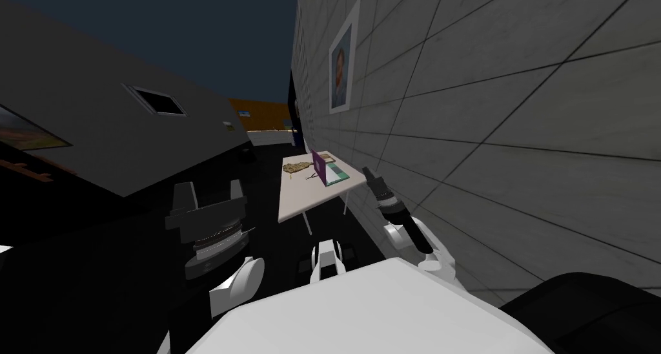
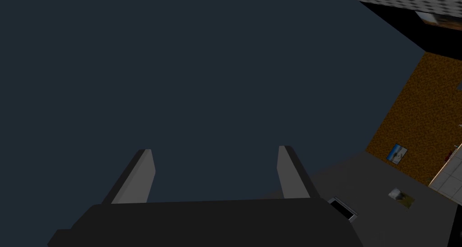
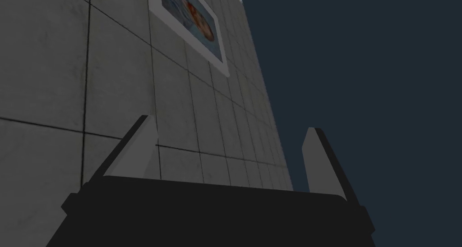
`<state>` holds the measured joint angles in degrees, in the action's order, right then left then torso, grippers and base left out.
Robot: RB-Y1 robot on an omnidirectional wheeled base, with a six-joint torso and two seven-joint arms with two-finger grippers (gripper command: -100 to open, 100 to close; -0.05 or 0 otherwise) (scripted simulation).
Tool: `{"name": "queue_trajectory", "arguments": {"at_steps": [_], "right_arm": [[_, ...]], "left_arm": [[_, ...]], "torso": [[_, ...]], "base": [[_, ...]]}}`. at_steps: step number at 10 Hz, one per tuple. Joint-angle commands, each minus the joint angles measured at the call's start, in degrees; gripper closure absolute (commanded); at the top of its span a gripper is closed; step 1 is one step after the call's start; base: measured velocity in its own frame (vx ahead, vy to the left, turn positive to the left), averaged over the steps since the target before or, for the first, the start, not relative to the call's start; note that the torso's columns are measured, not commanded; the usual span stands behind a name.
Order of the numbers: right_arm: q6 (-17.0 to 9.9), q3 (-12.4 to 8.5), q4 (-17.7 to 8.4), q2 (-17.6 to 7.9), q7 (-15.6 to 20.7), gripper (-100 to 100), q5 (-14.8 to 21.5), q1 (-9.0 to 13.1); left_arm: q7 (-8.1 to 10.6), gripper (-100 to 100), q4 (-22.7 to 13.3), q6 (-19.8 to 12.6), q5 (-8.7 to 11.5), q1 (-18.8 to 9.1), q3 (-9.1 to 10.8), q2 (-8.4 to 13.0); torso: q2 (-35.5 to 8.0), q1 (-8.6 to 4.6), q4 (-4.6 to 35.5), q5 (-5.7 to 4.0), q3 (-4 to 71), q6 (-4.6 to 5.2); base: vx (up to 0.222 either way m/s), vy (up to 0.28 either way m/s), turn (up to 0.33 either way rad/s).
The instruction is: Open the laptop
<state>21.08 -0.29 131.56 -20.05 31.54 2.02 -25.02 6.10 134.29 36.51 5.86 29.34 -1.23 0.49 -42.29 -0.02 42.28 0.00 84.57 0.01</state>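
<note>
Well ahead of me, a pale surface [image 1: 302,200] on thin legs stands with its right edge against a grey tiled wall [image 1: 490,111]. The laptop [image 1: 321,168] sits on the far right part of that surface, close to the wall. Its purple lid stands up at a steep angle, and its teal-green base lies flat to the right of the lid. Just left of the laptop, on the far left part of the surface, lies a tan, mottled object [image 1: 295,168] that I cannot identify. A white-framed picture [image 1: 342,62] hangs on the wall high above the surface.

Both arms are raised in front of me and well apart from the laptop. The left hand [image 1: 210,195] is at the near left, away from the surface, with its dark body below and its fingers pointing up. From the left wrist, the left hand [image 2: 212,172] has its two grey fingers [image 2: 135,176] spread, about a third of the frame apart.

The right hand [image 1: 369,174] reaches forward at the end of a dark forearm. It hangs close beside the wall, near the right near corner of the surface, but short of the laptop. From the right wrist, the right hand [image 3: 228,152] is likewise spread wide, its fingers [image 3: 140,147] standing apart.
</note>
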Motion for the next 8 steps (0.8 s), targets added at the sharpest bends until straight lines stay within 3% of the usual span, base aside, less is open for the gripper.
{"name": "queue_trajectory", "arguments": {"at_steps": [1,6,7,8], "right_arm": [[-2.0,-0.4,0.2,-1.7,3.6,-100,-0.1,0.5],[-7.4,-1.4,0.5,-6.3,11.5,-100,-0.3,1.9],[-7.4,-1.4,0.5,-6.3,12.7,-100,-0.3,1.9],[-9.3,-1.8,0.5,-7.9,14.5,-100,-0.4,2.4]], "left_arm": [[0.00,0,0.0,0.0,0.0,0.0,0.00,0.0],[0.00,0,0.0,0.0,0.0,0.0,0.00,0.0],[0.00,0,0.0,0.0,0.0,0.0,0.00,0.0],[0.00,0,0.0,0.0,0.0,0.0,0.00,0.0]], "torso": [[0.0,0.03,0.0,0.00,0.0,-0.02],[0.0,0.02,0.0,0.01,0.0,0.00],[0.0,0.04,0.0,0.01,0.0,-0.02],[0.0,0.01,0.0,0.00,0.0,0.00]], "base": [[-0.001,0.036,0.028],[0.001,0.042,0.051],[0.004,0.043,0.036],[-0.006,0.055,0.069]]}}
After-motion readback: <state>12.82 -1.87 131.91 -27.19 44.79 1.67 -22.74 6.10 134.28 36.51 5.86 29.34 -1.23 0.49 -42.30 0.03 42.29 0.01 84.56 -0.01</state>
